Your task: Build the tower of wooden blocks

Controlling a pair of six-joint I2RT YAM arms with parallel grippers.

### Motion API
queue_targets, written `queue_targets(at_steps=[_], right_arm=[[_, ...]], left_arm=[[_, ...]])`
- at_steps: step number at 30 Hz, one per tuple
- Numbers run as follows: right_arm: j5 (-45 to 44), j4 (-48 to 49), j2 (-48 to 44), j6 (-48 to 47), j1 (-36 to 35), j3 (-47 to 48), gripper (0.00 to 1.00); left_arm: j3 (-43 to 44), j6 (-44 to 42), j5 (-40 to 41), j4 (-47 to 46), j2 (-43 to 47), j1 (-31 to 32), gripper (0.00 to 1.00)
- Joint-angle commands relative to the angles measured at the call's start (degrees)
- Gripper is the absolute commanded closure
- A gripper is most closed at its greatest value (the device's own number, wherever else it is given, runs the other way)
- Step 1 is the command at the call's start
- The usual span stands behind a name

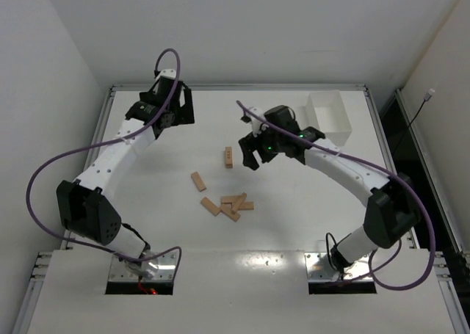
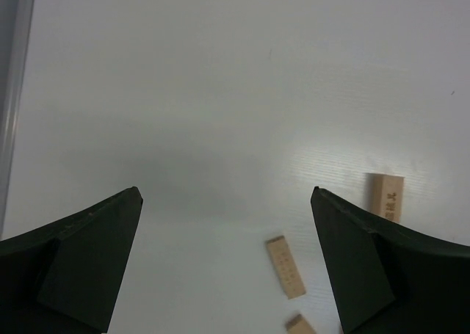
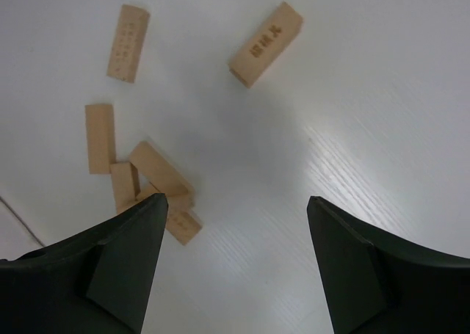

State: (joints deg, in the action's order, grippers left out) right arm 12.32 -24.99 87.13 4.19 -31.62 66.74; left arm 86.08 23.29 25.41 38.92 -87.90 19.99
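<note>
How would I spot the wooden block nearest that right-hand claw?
From the white bin at far right, look left past the right gripper. The lone block lies just beyond it. Unlike the heaped blocks nearby, it stands apart and shows lettering on its side.

White table [image 1: 294, 231] framed by plain white walls [image 1: 242, 26].
</note>
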Motion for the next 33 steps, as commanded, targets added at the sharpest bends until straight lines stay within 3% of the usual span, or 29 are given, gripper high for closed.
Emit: queue_targets(at_steps=[1,7,10,15,22,33], right_arm=[[-5.6,0.6,3.6,1.2,-5.5,7.2,0.28],[-24.0,-2.9,13.5,11.4,-16.6,15.9,0.32],[-28.5,-3.7,18.2,13.8,-20.8,20.9,0.32],[-24.4,-8.2,27.3,19.9,-21.9,29.9,0.34],[-21.6,-10.8,37.4,23.1,-23.1,34.6,0.36],[-16.9,-9.0,42.2,22.6,-23.1,37.9,0.38]], left_arm=[[-1.1,-5.4,0.6,-0.7,7.3,-2.9,0.01],[-1.6,-6.9,5.9,2.7,9.9,-10.6,0.01],[-2.1,-8.3,6.9,4.9,10.4,-12.9,0.01],[-2.1,-7.6,7.6,6.6,10.4,-14.8,0.01],[-5.7,-6.4,7.0,7.2,11.4,-18.9,0.01],[-8.5,-6.4,6.0,7.2,13.1,-23.3,0.01]])
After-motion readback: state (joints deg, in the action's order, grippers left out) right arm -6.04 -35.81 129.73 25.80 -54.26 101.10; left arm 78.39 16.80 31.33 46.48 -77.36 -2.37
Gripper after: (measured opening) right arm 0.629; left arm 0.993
